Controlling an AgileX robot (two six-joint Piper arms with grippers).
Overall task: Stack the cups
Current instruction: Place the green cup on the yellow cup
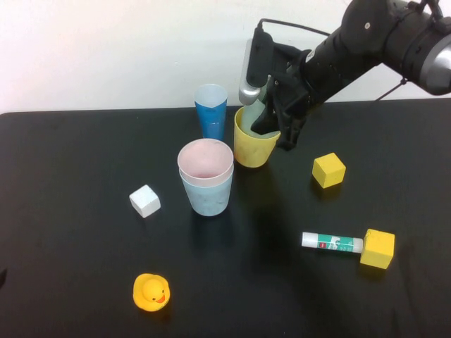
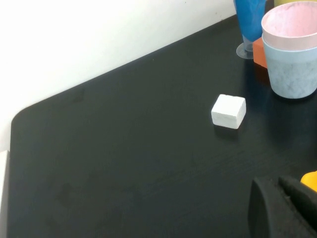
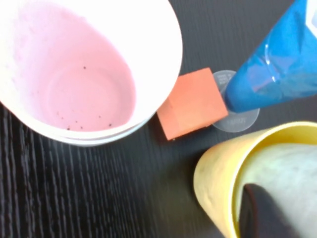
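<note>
Pink cup [image 2: 292, 22] nested in light blue cup [image 2: 292, 72]; white cube [image 2: 228, 111] near it on black surface [image 2: 124, 163]. Left gripper [image 2: 285, 208] at frame corner.

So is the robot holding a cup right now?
No. The right gripper is letting go of the pale green cup, inside the yellow cup. The left gripper holds nothing.
</note>
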